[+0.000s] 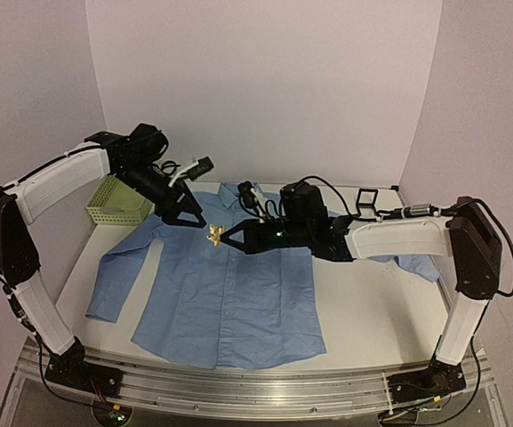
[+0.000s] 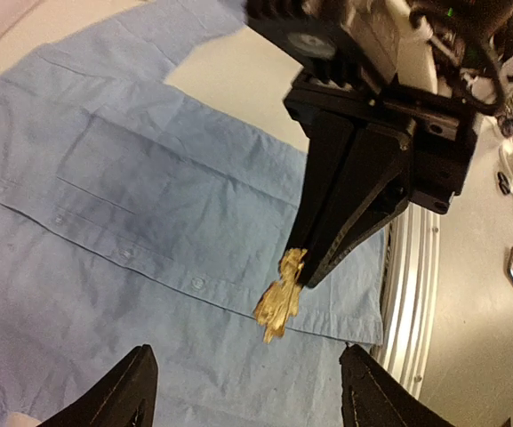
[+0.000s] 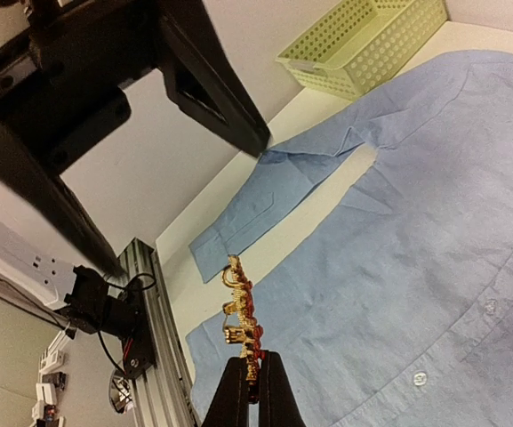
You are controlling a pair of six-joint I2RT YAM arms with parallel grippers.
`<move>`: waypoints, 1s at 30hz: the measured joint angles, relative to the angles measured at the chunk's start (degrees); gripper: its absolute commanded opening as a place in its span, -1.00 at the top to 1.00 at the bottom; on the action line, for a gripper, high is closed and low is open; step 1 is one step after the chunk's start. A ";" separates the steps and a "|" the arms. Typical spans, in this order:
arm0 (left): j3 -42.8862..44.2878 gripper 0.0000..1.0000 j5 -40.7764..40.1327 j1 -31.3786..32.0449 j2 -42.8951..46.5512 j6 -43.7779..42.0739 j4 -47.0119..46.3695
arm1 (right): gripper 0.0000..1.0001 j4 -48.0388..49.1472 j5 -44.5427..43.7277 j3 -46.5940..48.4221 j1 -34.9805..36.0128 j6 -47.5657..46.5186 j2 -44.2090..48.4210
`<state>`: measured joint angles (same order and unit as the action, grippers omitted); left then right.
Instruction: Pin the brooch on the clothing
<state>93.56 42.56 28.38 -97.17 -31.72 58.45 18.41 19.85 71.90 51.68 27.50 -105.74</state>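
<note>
Your right gripper is clamped shut on 1 end of the brooch, holding it over the chest of the shirt, while your left gripper stands just beside it with jaws apart, holding nothing. Judge the brooch light, stiff and thin, apt to swivel in so narrow a pinch, so grip its body, not an end; the shirt is soft and will bunch.

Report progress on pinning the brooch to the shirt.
Done: brooch lifted, pinched in the shut right gripper above the shirt. In hand: left gripper stands open beside it, holding nothing. Left: fasten the brooch to the shirt; it is not yet attached.
</note>
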 measured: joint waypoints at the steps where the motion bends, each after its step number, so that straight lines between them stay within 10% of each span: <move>1: -0.36 -0.35 1.39 -1.91 0.91 1.69 -2.06 | 1.00 0.00 -0.49 0.02 -0.25 0.56 0.32; 6: -6.37 -0.16 8.80 -8.77 8.35 11.84 -14.05 | 1.00 4.86 -2.64 0.09 -0.87 3.81 2.65; 14: -36.86 -0.13 13.98 -5.08 26.99 40.62 -58.77 | 1.00 21.17 -6.74 0.99 -0.29 8.83 4.62; 30: -36.21 0.16 9.16 0.69 20.06 60.76 -87.29 | 1.00 29.51 -8.33 2.62 1.69 9.40 4.62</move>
<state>57.35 51.72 29.07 -77.11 29.04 -28.84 47.93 11.53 74.52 53.37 36.90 -101.12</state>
